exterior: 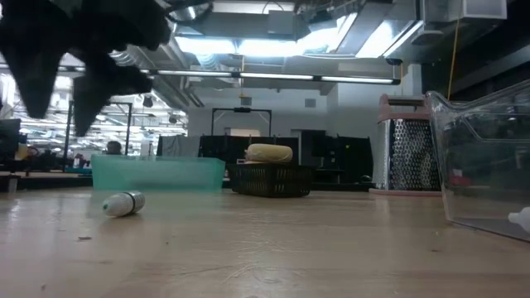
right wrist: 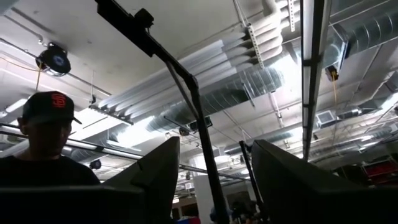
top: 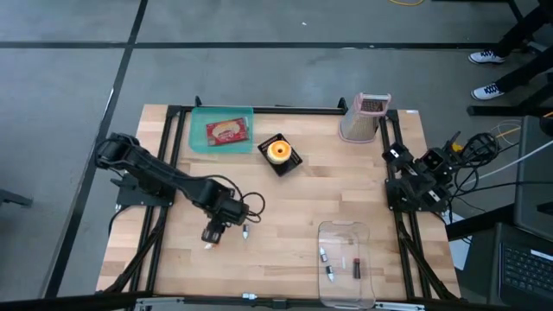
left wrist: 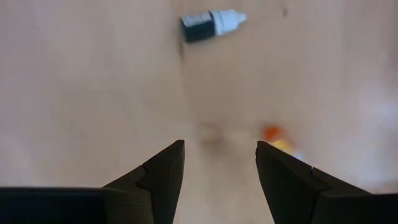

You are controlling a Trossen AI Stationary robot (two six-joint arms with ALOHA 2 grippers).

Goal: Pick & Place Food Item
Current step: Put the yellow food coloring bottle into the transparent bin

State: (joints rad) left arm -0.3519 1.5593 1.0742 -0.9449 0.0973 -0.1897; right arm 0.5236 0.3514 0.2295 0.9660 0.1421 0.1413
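Counter (top: 294,199), wood, carries everything. Landmark: teal tray (top: 197,138) at far edge.

Clear bin (top: 346,235) well apart from tray, at near edge; small bottles inside.

Grater (top: 361,118) upright, far-right of tray.

Black basket (top: 281,155) just right of tray, orange-yellow food item (top: 277,150) inside.

Red packet (top: 227,132) lies in tray.

Left tool (top: 212,235) near of tray, fingers spread, empty, above counter.

Small bottle (top: 245,232) on counter beside left tool.

Right tool (right wrist: 214,186) parked at right edge, pointing up, fingers spread.

The left arm reaches across the table, its left gripper (left wrist: 219,163) pointing down with fingers spread, holding nothing. The right gripper (right wrist: 214,180) is folded at the right edge, fingers apart, pointing upward.
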